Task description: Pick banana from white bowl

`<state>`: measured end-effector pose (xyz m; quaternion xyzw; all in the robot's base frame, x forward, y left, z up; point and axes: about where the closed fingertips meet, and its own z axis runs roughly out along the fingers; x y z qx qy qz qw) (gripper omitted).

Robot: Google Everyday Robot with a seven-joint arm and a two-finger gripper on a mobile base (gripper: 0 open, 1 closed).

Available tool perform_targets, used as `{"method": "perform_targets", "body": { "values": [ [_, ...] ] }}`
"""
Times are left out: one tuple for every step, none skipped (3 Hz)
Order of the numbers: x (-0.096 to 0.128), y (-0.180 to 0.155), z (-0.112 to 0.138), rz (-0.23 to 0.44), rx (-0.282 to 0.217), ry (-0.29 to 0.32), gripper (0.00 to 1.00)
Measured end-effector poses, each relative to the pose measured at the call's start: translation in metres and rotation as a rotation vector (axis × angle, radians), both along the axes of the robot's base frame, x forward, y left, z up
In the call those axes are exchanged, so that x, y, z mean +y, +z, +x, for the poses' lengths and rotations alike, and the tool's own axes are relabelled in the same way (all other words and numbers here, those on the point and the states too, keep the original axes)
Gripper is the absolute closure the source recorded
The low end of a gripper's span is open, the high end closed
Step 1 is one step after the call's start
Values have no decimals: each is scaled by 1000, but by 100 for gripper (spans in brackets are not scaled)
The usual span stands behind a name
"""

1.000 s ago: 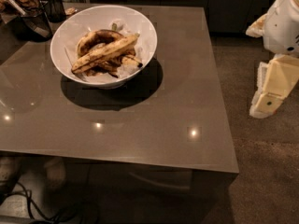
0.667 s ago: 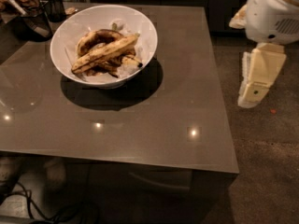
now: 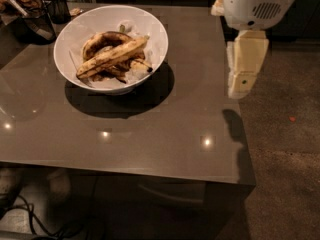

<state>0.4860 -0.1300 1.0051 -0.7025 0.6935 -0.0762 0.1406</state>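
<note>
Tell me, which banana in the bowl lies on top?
The longest, pale yellow banana, nearly straight; the others are darker, curved. The gripper hangs right of the white bowl.

Gripper (image 3: 240,86) has been shifted left; it is now positioned above the table's (image 3: 150,134) right edge, nearer the bowl (image 3: 161,40).

banana (image 3: 112,57) lying diagonally on top of the pile in white bowl (image 3: 100,18), nearly straight, pale yellow, brown-speckled, dark tips. Bowl sitting upright at worktop (image 3: 165,129) far-left. hand (image 3: 240,90) hanging over worktop's right edge, well apart from bowl.
</note>
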Motion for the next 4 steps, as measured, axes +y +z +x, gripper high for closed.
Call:
{"method": "perform_targets", "body": {
  "values": [
    [1,0,3,19,-9,13,0],
    [24,15,20,29,-32,82,0],
    [60,34,42,11,-64,182,0],
    [97,41,62,-7,-97,247,0]
  ]
}}
